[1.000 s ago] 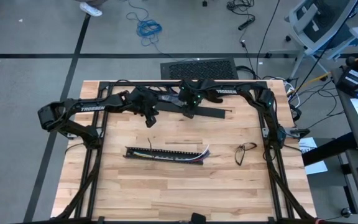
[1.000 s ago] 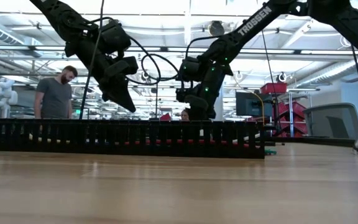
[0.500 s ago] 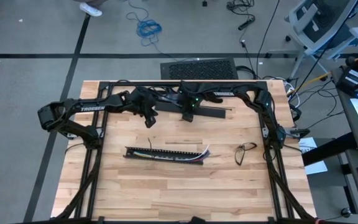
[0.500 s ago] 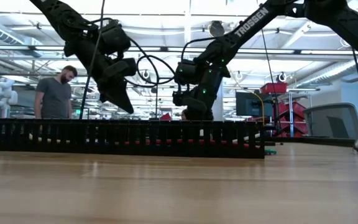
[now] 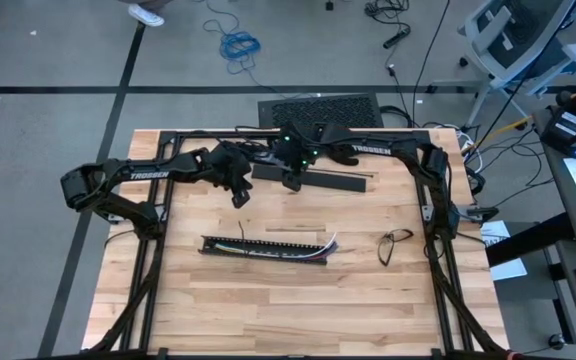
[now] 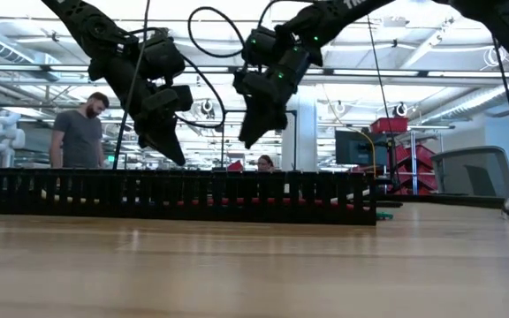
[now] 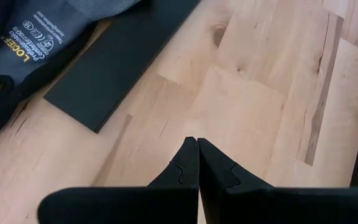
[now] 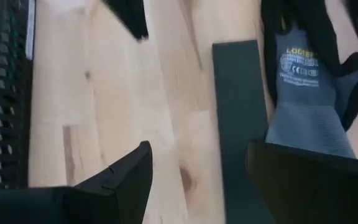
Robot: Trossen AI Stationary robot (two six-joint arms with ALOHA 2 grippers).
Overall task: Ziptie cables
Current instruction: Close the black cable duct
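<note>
The cables (image 5: 268,248) lie in a long black slotted duct (image 5: 263,247) in the middle of the bench (image 5: 268,310). I can see bits of red and other colors poking out of the slots, and some loose ends stick out at the duct's right end. No gripper is touching them.

Both arms are up in the air at the back of the bench, well apart from the duct. The left gripper (image 5: 238,196) points down with its fingers (image 7: 188,163) pressed tight together, holding nothing. The right gripper (image 5: 290,182) hangs just beside it, above a flat black strip (image 5: 313,178) and a grey and black glove (image 8: 306,74). Its fingers (image 8: 126,171) stand wide apart, and they are empty too.

Over by the right side of the bench lies a pair of glasses with thin dark frames (image 5: 395,241).

A person (image 6: 79,131) stands far off in the room behind the bench.

I think the job is well along. A tie is already around the cables, and no gripper holds a tie. Next, I guess, the arms stay up at the back of the bench.
</note>
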